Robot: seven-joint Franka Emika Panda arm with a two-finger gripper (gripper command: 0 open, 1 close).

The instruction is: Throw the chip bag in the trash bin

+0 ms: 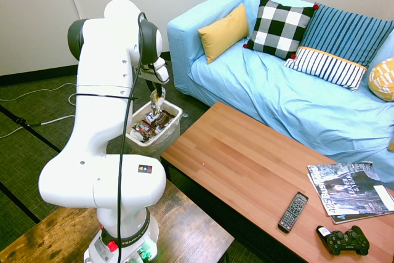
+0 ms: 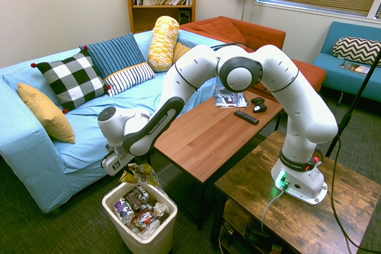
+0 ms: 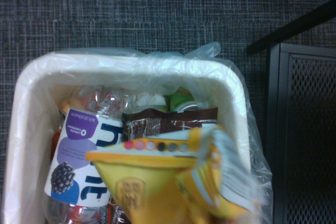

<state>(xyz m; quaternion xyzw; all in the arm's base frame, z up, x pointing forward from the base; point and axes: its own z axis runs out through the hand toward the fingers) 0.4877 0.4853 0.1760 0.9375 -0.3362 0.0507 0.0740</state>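
The chip bag [image 1: 156, 98] [image 2: 138, 174] is yellow and white and crumpled. It hangs in the air from my gripper [image 1: 158, 92] [image 2: 128, 169], which is opening at its upper end. Directly beneath stands the white trash bin [image 1: 177, 117] [image 2: 149, 239] with a clear liner, holding a bottle and several wrappers. The wrist view looks straight down into the trash bin [image 3: 131, 67], and the chip bag [image 3: 157, 182] rises from the lower edge over the opening, slightly blurred.
The bin stands on dark carpet between the blue sofa [image 1: 277, 97] and the end of the wooden coffee table [image 1: 234, 152]. At the table's far end lie a remote [image 1: 293, 211], a game controller [image 1: 343, 241] and magazines [image 1: 348, 198]. A dark table frame [image 3: 304, 129] stands close beside the bin.
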